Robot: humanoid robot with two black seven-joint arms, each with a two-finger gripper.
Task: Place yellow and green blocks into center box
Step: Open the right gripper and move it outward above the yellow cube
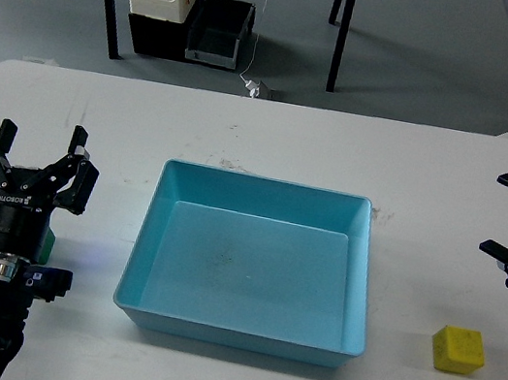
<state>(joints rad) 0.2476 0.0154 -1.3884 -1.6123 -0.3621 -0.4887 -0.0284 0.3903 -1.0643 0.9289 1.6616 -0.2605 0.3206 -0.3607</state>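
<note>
The yellow block [458, 349], a small matte cube, is seen on the white table [274, 134] to the right of the light blue tray [142, 239], apart from it. Only a sliver of what is probably the green block [48, 242] is visible, hidden behind the left gripper [36, 152], whose fingers are spread wide and hold nothing. The right gripper [501, 214], cut off by the frame edge, is likewise open and empty.

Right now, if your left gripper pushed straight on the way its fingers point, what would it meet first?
Nothing, as far as I can judge: the left gripper is open, fingers pointing away over bare white table. The blue tray lies off to its right. Depth is unclear.
</note>
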